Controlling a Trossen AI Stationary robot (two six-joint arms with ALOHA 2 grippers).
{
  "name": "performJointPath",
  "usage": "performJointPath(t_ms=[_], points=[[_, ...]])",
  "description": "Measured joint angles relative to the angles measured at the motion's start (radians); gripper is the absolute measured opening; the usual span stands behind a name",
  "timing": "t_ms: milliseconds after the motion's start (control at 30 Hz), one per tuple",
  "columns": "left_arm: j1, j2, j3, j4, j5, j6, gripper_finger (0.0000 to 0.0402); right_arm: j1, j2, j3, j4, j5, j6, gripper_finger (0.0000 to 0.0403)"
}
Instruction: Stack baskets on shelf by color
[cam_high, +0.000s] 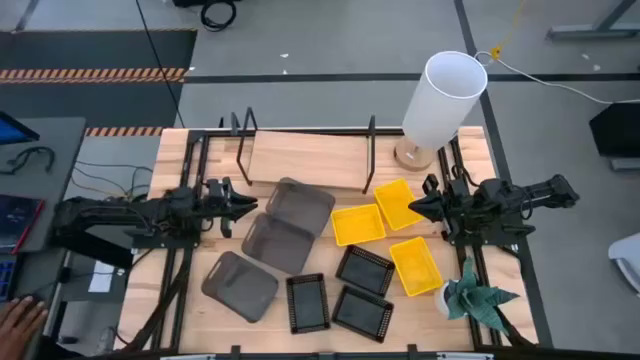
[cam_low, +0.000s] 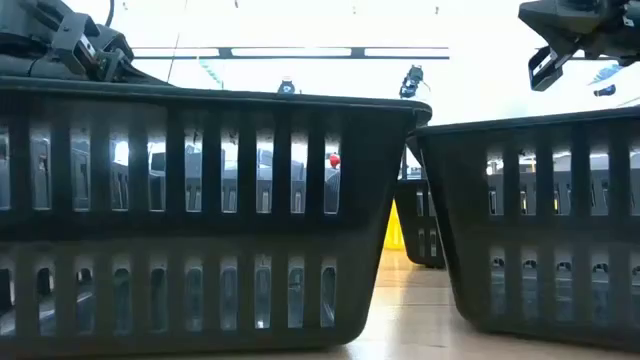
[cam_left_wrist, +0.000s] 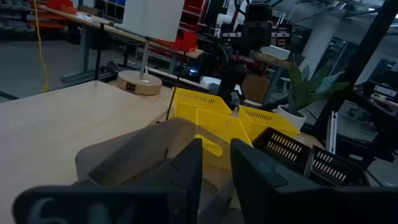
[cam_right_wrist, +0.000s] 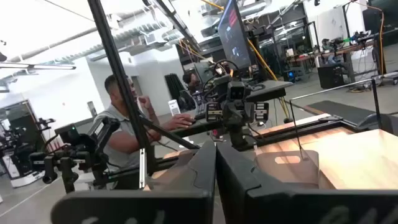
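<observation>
Both grippers, left (cam_high: 243, 207) with jaws slightly apart and right (cam_high: 418, 207) closed, hold nothing, and we see the light-wood shelf (cam_high: 305, 158) bare at frame centre-top, all nine baskets unstacked below it.

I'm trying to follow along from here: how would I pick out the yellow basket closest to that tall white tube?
Start at the tall white cylinder at the table's far right corner. Just in front of its round wooden base lies a yellow basket, beside the shelf. Unlike the other two yellow ones, it sits nearest the cylinder, right by the right pincer.
</observation>
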Motion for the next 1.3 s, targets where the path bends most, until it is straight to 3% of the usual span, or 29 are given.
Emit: performJointPath(t_ms=[1300], points=[[0.0,0.0,0.0,0.0,0.0,0.0,0.0088,0.0,0.0,0.0,0.0,0.0,0.0,0.0018]])
